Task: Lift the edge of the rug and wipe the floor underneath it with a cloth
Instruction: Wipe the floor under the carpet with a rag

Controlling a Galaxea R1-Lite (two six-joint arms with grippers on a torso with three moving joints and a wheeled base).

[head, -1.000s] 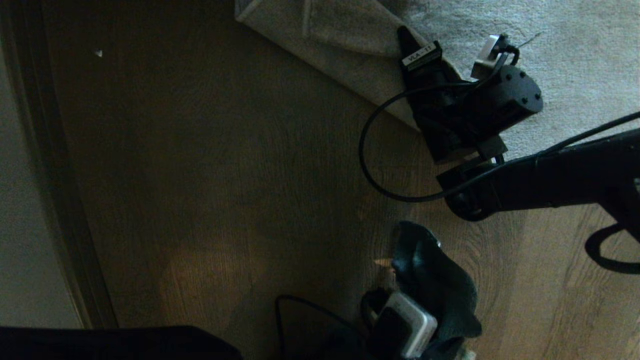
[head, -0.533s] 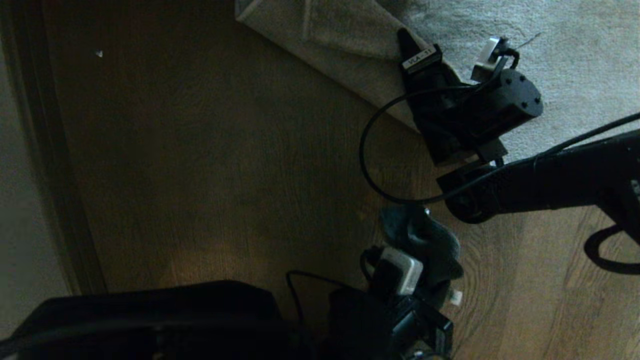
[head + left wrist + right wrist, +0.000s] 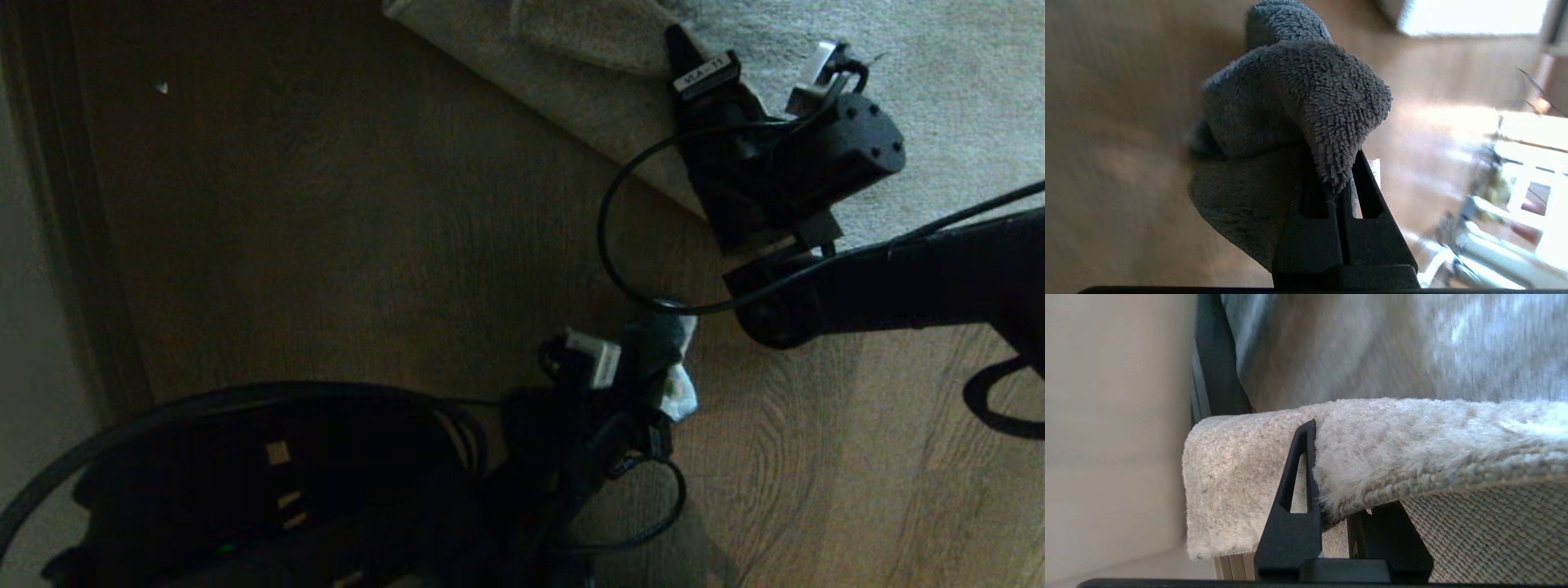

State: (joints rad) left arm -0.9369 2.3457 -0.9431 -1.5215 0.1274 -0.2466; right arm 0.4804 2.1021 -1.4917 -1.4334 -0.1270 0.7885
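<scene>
**Trainee:** Where had you got both grippers at that moment?

**Reviewer:** Your right gripper [image 3: 1333,506] was pinching the rug edge [image 3: 1372,457]: one finger on the pile, the other on the woven underside, close to the corner. In the head view the flap [image 3: 588,90] was folded back over the rug's top, baring the floor [image 3: 367,204]. Your left gripper [image 3: 1340,192] had its fingers pressed together on a fold of the cloth [image 3: 1290,98], which hung just over the planks, near the right arm's elbow and short of the lifted flap.

**Trainee:** How would you say those things handle?

**Reviewer:** I judged the rug floppy but weighty; it bent cleanly without creasing, so your hold near the corner suited it, though a shallow pinch on pile could slip. The cloth looked soft, light and limp. Held by one fold, the rest would drag and bunch, so you'd have needed to press it flat to wipe.

**Trainee:** And the count?

**Reviewer:** One rug, one cloth, two grippers, each holding one thing. I saw no second rag.
</scene>
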